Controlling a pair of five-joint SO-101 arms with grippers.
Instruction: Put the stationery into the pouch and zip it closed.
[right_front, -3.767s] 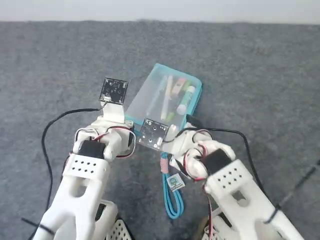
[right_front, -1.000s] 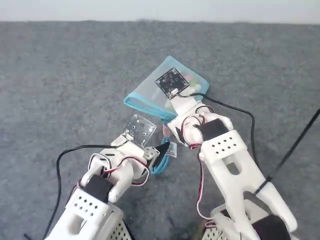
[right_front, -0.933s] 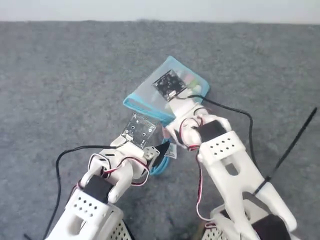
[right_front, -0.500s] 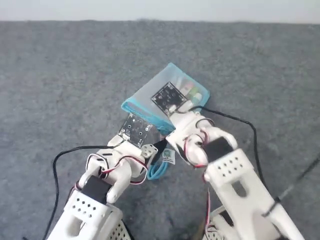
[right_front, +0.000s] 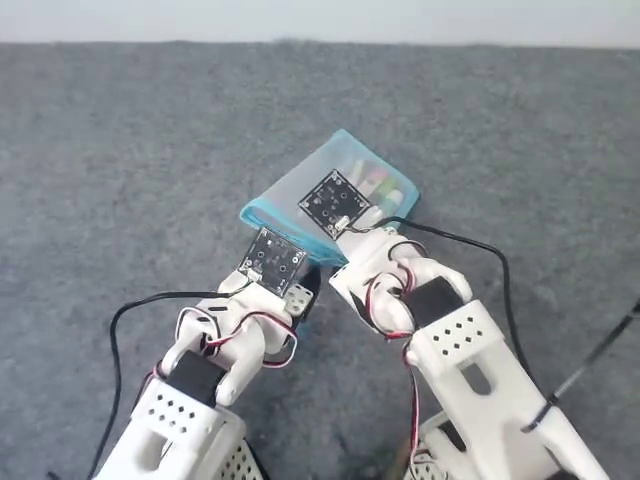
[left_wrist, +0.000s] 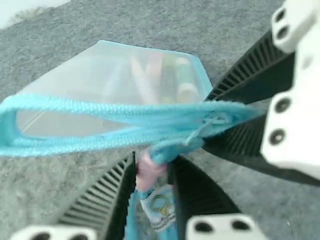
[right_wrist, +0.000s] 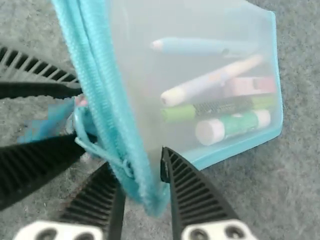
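Both arms extend forward, wrists converging. The left gripper (left_wrist: 150, 165) pinches what looks like a pink pull tab (left_wrist: 146, 175); the right gripper (right_wrist: 142, 172) clamps the pouch (right_wrist: 200, 75) by its edge.

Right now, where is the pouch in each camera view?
High view: the pouch lies mid-table, beyond both wrists.
Left wrist view: ahead of the left gripper, which pinches its pink tab.
Right wrist view: its zip end sits clamped in the right gripper.
Shared landmark: the teal zip edge.
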